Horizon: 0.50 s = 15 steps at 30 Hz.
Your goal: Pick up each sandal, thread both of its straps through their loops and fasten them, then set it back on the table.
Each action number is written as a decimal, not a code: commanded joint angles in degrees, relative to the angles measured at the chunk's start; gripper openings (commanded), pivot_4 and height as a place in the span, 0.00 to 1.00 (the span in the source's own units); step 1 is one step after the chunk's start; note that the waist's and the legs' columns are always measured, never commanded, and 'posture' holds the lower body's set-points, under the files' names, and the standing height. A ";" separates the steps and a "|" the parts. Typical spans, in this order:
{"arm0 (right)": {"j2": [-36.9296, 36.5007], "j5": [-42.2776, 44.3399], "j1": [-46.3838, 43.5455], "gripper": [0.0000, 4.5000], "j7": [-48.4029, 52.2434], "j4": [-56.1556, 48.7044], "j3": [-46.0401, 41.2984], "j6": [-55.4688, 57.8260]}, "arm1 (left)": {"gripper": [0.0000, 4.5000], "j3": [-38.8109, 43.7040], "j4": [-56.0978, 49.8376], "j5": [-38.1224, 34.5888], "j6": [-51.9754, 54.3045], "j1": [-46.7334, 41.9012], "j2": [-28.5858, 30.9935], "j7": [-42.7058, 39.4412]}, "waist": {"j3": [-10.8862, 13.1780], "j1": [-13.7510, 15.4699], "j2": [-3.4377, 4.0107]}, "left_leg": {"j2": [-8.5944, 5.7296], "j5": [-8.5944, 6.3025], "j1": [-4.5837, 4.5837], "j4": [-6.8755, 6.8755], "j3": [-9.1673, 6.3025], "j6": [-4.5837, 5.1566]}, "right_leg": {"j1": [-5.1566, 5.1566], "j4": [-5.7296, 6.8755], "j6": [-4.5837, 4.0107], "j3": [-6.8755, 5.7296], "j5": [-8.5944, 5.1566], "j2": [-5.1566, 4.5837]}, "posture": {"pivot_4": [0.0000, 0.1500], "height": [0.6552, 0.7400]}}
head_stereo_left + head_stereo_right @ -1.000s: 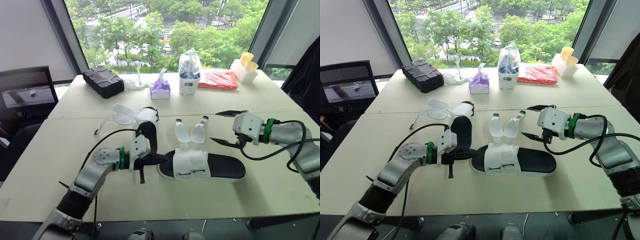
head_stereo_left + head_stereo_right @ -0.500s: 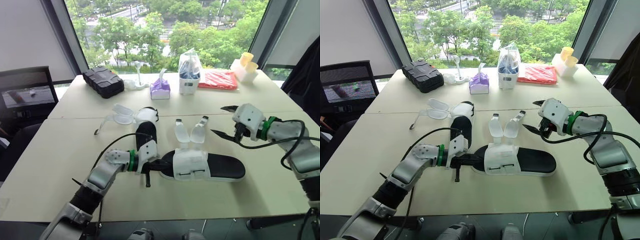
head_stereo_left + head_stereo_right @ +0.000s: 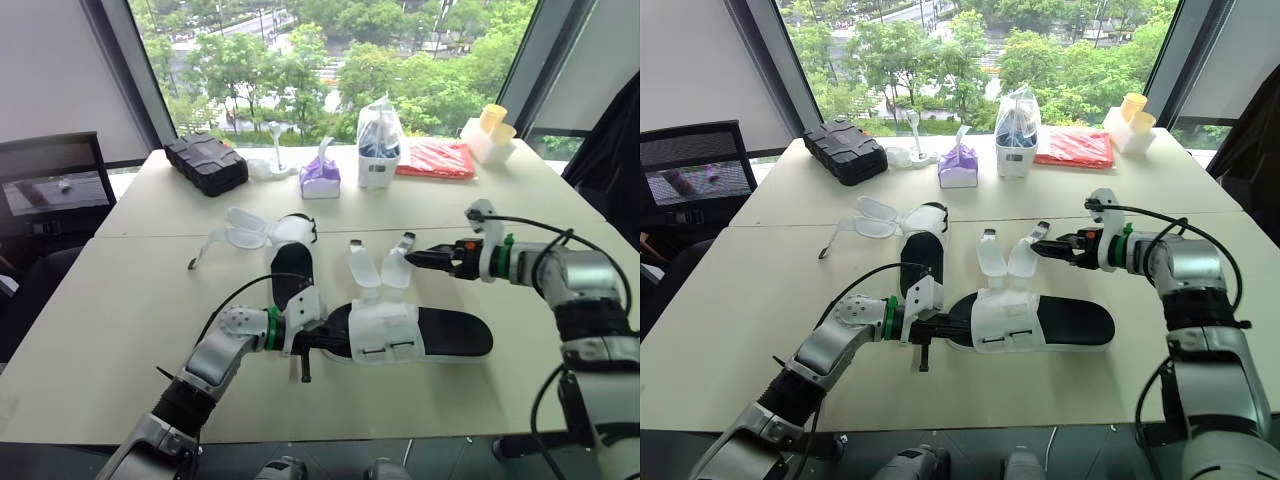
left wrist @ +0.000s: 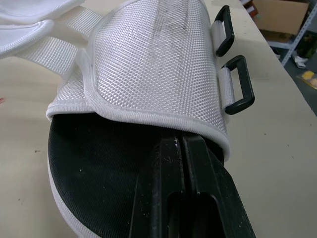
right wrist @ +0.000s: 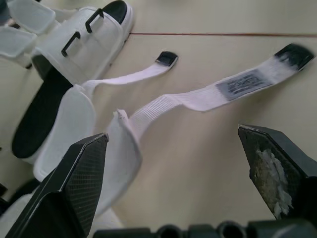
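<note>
Left wrist view: near sandal (image 4: 94, 168) lies flat on the table (image 3: 120, 300), black footbed up, white mesh upper (image 4: 153, 59) across it. L gripper (image 4: 181, 146) has both fingers pressed together w/ nothing btwn them. They rest on the footbed at the open end next to the upper, tips reaching just under its edge. Two black loops (image 4: 238, 84) stand on the upper's side, not yet threaded.

Head views: this sandal sits front-centre, lengthwise across the robot, upper end toward its L. Its two straps (image 3: 362, 268) are unfastened, splayed on the table on the far side of the upper, w/ the loops on the near side.

R gripper (image 5: 171, 134) is just to the R of the strap ends, pointing at them, fingers spread wide and holding nothing. Right wrist view: one strap carries a grey label (image 5: 242, 82), the other ends in a black tip (image 5: 167, 58). Both lie flat ahead of the fingers.

Far sandal (image 3: 290, 262) is just beyond the L gripper, pointing away from the robot, its own straps also open and lying to its L. Can't tell if the two sandals touch.

Well back, on the rear table (image 3: 520, 185): black case (image 3: 205, 162), purple tissue box (image 3: 320, 178), white bag (image 3: 378, 140), red packet (image 3: 435, 158), yellow cups (image 3: 493, 118).
</note>
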 commanded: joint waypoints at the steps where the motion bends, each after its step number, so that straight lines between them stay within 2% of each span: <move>1: 0.36 -2.22 -6.64 1.00 -0.39 9.39 0.32 4.71 | 0.01 -0.33 0.13 0.95 -0.89 0.11 -0.11 0.19 | 0.00 -0.01 0.00 | -0.01 0.00 -0.01 0.01 0.00 0.00 | -0.02 0.00 0.00 0.00 0.00 0.00 | 1.00 1.00; 7: 4.27 -2.78 -14.18 1.00 -1.38 21.99 -2.40 8.63 | 0.01 -0.27 0.05 1.27 -1.13 0.16 -0.26 0.42 | -0.01 -0.27 0.01 | 0.01 0.01 -0.02 -0.03 0.00 -0.03 | -0.05 0.01 0.00 -0.02 0.00 0.01 | 1.00 1.00; 15: 8.30 -1.97 -18.01 1.00 -9.72 32.08 -10.91 4.87 | 0.01 0.06 -0.50 1.20 -0.64 0.57 -0.07 0.55 | -0.01 -0.23 0.02 | -0.01 0.02 -0.03 -0.02 0.00 -0.03 | -0.05 0.03 0.00 -0.02 0.00 0.01 | 1.00 1.00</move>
